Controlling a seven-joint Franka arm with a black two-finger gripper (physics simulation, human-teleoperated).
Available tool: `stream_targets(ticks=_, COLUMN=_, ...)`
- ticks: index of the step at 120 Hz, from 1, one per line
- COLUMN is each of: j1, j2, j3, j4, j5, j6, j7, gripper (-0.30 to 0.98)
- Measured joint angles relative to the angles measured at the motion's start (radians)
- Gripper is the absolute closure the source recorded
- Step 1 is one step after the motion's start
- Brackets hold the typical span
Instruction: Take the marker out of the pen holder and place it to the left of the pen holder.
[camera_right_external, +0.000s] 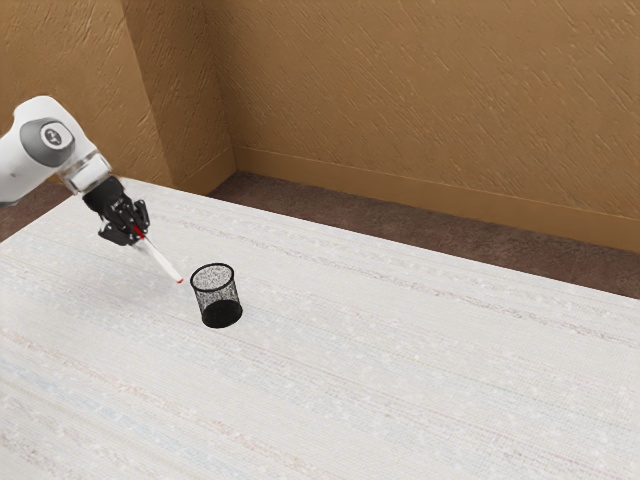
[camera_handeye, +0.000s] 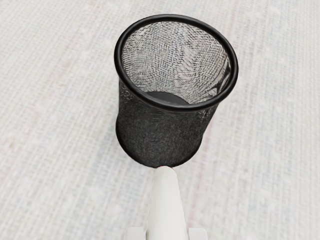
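Note:
My black gripper (camera_right_external: 132, 228) is toward the exterior view's left, shut on the red end of the marker (camera_right_external: 162, 263). The marker is white with a red tip and slants down toward the exterior view's right, its tip close beside the pen holder (camera_right_external: 217, 295). That holder is a black mesh cup standing upright. In the wrist view the white marker (camera_handeye: 166, 205) reaches out from the hand toward the pen holder (camera_handeye: 159, 130), whose inside holds nothing. Whether the marker touches the table or the cup, I cannot tell.
A pale, faintly striped table (camera_right_external: 400, 370) carries the cup, with its far edge running along a brown floor. Behind stand tan textured walls (camera_right_external: 420, 110) that meet in a corner.

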Motion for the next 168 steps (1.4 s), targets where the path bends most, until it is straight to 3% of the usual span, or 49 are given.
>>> stream_targets(ticks=16, j1=-0.004, j2=0.040, j3=0.066, j4=0.009, j5=-0.173, j6=-0.003, j7=0.082, gripper=0.76)
stream_targets(ticks=39, j1=-0.027, j2=0.072, j3=0.104, j4=0.009, j5=-0.245, j6=-0.005, j7=0.185, gripper=0.74)
stream_targets(ticks=88, j1=-0.050, j2=0.094, j3=0.170, j4=0.009, j5=-0.264, j6=-0.002, j7=0.338, gripper=0.75)
stream_targets(ticks=112, j1=-0.052, j2=0.093, j3=0.173, j4=0.008, j5=-0.254, j6=-0.011, j7=0.389, gripper=0.34)
stream_targets(ticks=118, j1=-0.075, j2=0.069, j3=0.172, j4=0.003, j5=-0.215, j6=-0.011, j7=0.395, gripper=0.27)
stream_targets(ticks=122, j1=-0.113, j2=-0.001, j3=0.164, j4=-0.019, j5=-0.147, j6=-0.009, j7=0.385, gripper=0.23)
stream_targets(ticks=132, j1=-0.154, j2=-0.257, j3=0.000, j4=-0.065, j5=0.062, j6=-0.025, j7=0.310, gripper=0.16)
stream_targets(ticks=140, j1=0.021, j2=-0.474, j3=-0.319, j4=-0.064, j5=0.161, j6=-0.059, j7=0.218, gripper=0.11)
stream_targets(ticks=145, j1=0.179, j2=-0.553, j3=-0.533, j4=-0.060, j5=0.165, j6=-0.093, j7=0.143, gripper=0.09)
stream_targets(ticks=149, j1=0.244, j2=-0.588, j3=-0.642, j4=-0.058, j5=0.179, j6=-0.122, j7=0.080, gripper=0.08)
stream_targets(ticks=156, j1=0.270, j2=-0.609, j3=-0.722, j4=-0.059, j5=0.198, j6=-0.163, j7=-0.021, gripper=0.06)
stream_targets(ticks=168, j1=0.304, j2=-0.617, j3=-0.750, j4=-0.056, j5=0.193, j6=-0.225, j7=-0.174, gripper=0.04)
